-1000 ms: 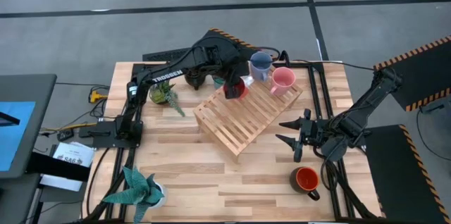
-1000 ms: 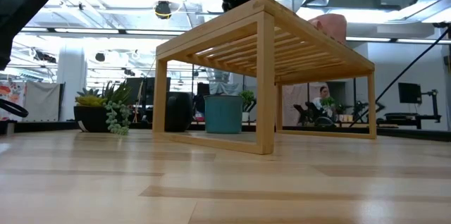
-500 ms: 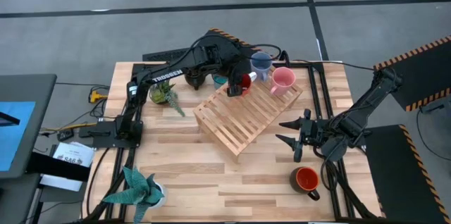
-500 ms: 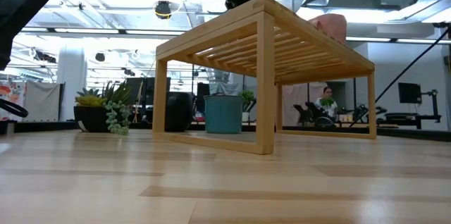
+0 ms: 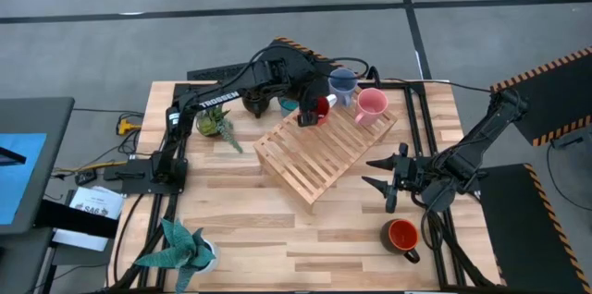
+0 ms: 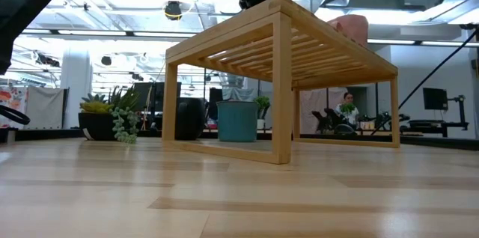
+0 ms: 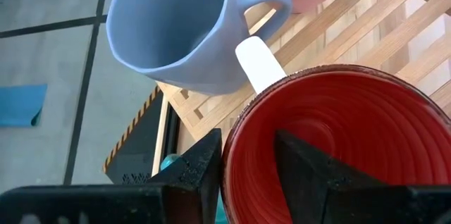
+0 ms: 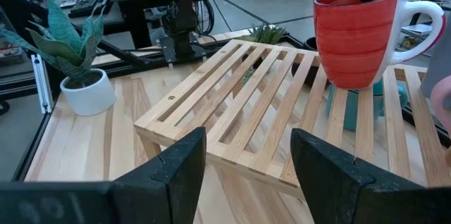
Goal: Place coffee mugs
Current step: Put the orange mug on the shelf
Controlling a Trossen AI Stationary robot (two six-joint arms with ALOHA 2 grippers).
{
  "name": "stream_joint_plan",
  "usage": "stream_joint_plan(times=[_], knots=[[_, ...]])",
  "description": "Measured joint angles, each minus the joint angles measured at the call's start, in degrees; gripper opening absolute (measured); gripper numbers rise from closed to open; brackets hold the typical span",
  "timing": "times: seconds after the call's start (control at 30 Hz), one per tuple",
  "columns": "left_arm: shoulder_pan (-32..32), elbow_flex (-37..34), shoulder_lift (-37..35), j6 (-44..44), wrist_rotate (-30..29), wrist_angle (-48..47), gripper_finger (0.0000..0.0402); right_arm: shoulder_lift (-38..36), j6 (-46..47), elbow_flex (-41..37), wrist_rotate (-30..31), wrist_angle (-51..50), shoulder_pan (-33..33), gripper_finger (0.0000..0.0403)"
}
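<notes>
Left gripper astride red mug rim

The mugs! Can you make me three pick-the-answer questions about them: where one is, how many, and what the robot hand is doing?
1. Where does the orange-red mug with the black handle sit?
A. on the rack
B. on the table near the right gripper
C. on the floor

2. How many mugs are on the wooden rack?
A. one
B. three
C. six

3. The left gripper is:
A. gripping the red mug's rim
B. empty
C. holding a plant

Answers:
1 B: orange-red mug sits below the right gripper.
2 B: lavender-blue mug, pink mug and red mug on the wooden rack.
3 B: left gripper only straddles the red mug's rim.
</notes>
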Motion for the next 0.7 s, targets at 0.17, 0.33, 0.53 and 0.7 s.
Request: stream_joint_plan(times=[0.17,0.33,0.53,0.7], knots=[[0.0,0.0,0.0,0.4,-0.1,0.1,0.0112,0.0,0.0,0.0,0.0,0.0,0.0,0.0234],[0.0,0.0,0.0,1.5,-1.1,1.2,0.0112,0.0,0.0,0.0,0.0,0.0,0.0,0.0234],[0.0,0.0,0.0,1.6,-1.2,2.8,0.0112,0.0,0.0,0.0,0.0,0.0,0.0,0.0234],[0.0,0.1,-0.1,1.7,-1.9,2.6,0.0112,0.0,0.0,0.0,0.0,-0.3,0.0,0.0234]])
